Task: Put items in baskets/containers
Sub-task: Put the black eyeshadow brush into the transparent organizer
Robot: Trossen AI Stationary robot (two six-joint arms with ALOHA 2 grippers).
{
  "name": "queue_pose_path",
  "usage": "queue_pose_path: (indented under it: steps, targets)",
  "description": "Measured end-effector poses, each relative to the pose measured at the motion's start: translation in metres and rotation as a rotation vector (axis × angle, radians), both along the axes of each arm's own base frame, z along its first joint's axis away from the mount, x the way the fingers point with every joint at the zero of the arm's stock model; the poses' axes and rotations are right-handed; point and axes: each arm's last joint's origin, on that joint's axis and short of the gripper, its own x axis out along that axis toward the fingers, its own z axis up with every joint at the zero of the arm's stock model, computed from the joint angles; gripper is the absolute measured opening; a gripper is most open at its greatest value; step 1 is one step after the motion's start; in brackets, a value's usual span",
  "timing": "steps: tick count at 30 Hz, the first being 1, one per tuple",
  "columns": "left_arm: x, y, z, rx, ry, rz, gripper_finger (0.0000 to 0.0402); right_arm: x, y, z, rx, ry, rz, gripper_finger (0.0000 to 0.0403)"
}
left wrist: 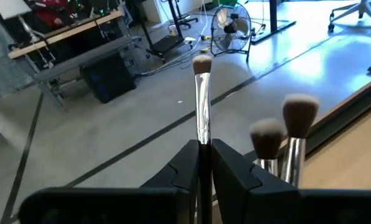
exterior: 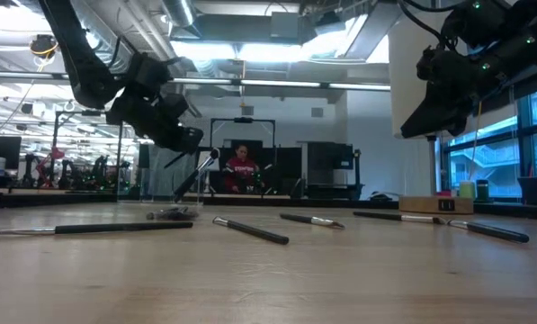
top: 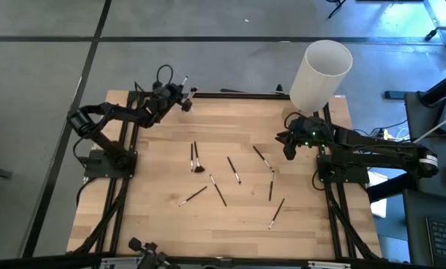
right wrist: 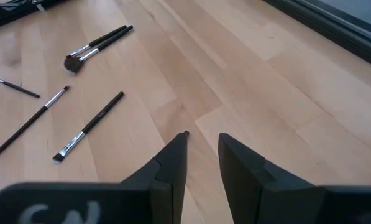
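Note:
My left gripper (top: pixel 182 97) hangs over the table's far left corner, shut on one thin brush (left wrist: pixel 202 99) with a silver ferrule and a pale bristle tip. Beside it two more brushes (left wrist: pixel 295 134) stand with their bristles up. What holds them is hidden, and no clear cup shows plainly. Several dark-handled brushes (top: pixel 234 170) lie flat on the wooden table (top: pixel 155 224). My right gripper (right wrist: pixel 204 140) is open and touches nothing. It hovers above the table's right side (top: pixel 290 148), with loose brushes (right wrist: pixel 89 127) ahead of it. My left gripper pinches the brush between its two fingers (left wrist: pixel 188 165) just below the silver ferrule (left wrist: pixel 203 134). The brush stands across the fingers, and its bristle tip (left wrist: pixel 202 63) sticks out past them. It is lifted clear of the table. The fingers hide the handle.
A tall white cylinder (top: pixel 321 73) stands at the far right corner, behind my right arm. A black frame runs along the table's edges (top: pixel 125 187). Bare wood lies at the near left (top: pixel 133 217). A person (exterior: pixel 242 168) sits in the room beyond the table.

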Motion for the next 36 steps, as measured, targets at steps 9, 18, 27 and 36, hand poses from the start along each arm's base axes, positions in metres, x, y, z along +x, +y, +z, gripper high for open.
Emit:
queue_pose_path:
  steps: [9,18,27,36]
  targets:
    - [-0.005,0.007,-0.002,0.001,-0.006,0.003,0.0037,0.0,0.0,0.0,0.0,0.001,0.0,0.0092]
    - [-0.013,0.001,-0.012,-0.016,-0.012,0.013,0.0036,-0.002,0.001,-0.004,0.04,0.039,-0.006,0.0092]
    - [-0.026,-0.008,-0.021,0.005,-0.056,0.032,0.0037,-0.004,0.002,-0.007,0.059,0.074,-0.011,0.0092]
    - [-0.026,-0.008,-0.019,-0.002,-0.091,0.039,0.0069,-0.004,0.002,-0.007,0.057,0.069,-0.01,0.0092]
